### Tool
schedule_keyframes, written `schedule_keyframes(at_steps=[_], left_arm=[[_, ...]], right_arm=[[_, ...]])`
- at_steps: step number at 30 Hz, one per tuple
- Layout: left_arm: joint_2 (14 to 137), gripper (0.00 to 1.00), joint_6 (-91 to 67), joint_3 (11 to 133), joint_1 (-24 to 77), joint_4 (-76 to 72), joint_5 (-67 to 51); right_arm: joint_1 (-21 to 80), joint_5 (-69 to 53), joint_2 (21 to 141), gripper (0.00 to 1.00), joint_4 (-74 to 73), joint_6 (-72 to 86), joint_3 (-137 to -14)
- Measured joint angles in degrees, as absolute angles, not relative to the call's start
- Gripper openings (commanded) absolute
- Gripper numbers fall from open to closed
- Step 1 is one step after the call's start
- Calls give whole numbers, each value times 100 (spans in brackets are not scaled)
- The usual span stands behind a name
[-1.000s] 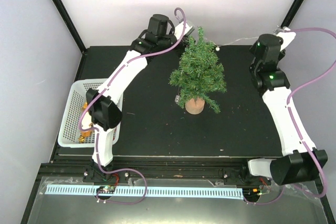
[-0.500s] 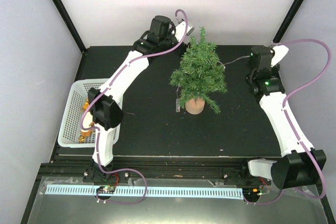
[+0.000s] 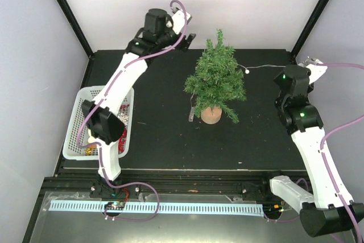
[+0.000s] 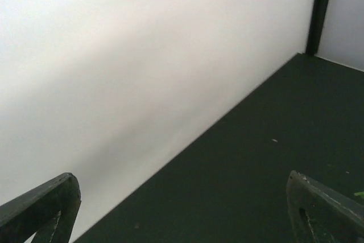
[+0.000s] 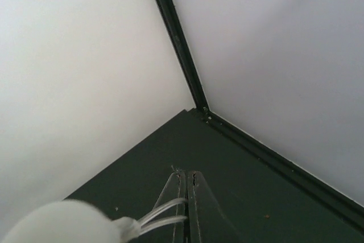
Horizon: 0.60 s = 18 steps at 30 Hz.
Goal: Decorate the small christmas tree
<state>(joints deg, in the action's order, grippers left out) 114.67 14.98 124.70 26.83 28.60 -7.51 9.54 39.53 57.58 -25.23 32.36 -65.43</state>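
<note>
The small christmas tree (image 3: 216, 78) stands upright on its tan stump (image 3: 211, 114) in the middle of the black table. A thin light-string wire (image 3: 273, 66) with a white bulb (image 3: 247, 71) runs from the tree's right side to my right gripper (image 3: 310, 62). In the right wrist view that gripper (image 5: 187, 176) is shut on the wire (image 5: 162, 215), and a blurred white bulb (image 5: 57, 223) hangs close to the lens. My left gripper (image 3: 187, 37) hovers by the back wall, left of the treetop. It (image 4: 181, 180) is wide open and holds nothing.
A white basket (image 3: 77, 119) with ornaments sits at the table's left edge under the left arm. A small pale piece (image 3: 192, 110) lies on the table just left of the stump. White walls and black frame posts (image 5: 176, 38) close off the back corners.
My left gripper opened and drew back left from the treetop. The right arm swung toward the tree, then out to the right, still shut on the wire.
</note>
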Motion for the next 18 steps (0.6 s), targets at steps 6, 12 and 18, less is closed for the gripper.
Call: schedule_keyframes(at_steps=[6,12,18], left_arm=[[10519,99,1699,12184,2545,2917,-650],[9362,99,1992,11852,2565,3218,-1129],[8178,96,2504,11006,2902,3951,-2521]], right_arm=[[1544,4099,5419,1,-2952,3273,-6440],[2139,4195,5096,1,-3496,3299,-6147],[3299,4211,4751,1,-4145,3433,-6368]])
